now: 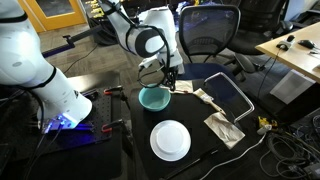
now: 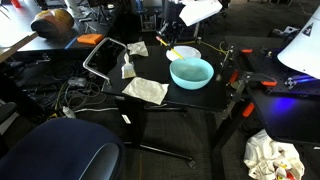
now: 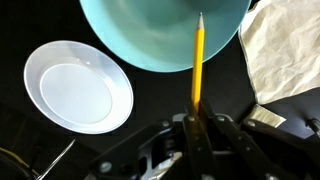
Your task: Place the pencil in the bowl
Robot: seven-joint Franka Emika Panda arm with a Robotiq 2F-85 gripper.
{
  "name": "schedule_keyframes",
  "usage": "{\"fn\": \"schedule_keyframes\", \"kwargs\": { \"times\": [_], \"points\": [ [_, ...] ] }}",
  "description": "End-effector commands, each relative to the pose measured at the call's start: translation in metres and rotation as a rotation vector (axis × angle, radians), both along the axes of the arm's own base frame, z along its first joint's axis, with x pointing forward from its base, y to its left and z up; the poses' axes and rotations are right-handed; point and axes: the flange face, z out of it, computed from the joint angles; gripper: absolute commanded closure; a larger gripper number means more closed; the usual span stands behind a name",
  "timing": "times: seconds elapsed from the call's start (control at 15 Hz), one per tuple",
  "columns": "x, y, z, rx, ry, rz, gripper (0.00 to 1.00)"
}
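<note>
Angling down toward bowl (image 3: 150, 35), pincer (image 3: 196, 116) clamping pencil (image 3: 198, 60)

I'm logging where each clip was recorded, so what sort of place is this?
Probably an office or lab: a mesh office chair, a wooden desk, and loose cables on the floor beside the black table.

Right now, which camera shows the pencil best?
The wrist view: the pencil shows sharp and large, its tip over the bowl. The second exterior view shows it too, but much smaller, reaching toward the bowl.
</note>
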Motion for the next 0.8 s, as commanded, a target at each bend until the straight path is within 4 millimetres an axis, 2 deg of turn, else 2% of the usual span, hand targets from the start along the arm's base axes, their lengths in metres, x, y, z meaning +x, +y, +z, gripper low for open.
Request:
{"fn": "schedule_keyframes", "kwargs": {
  "times": [0.0,0.4,0.73],
  "points": [
    [-0.017,0.0,-0.007,0.018,-0.026,-0.007,0.98],
    [-0.039,0.005,-0.018,0.033,-0.032,0.008,0.98],
    [-0.049,0.012,-0.025,0.031,-0.046,0.007,0.98]
  ]
}}
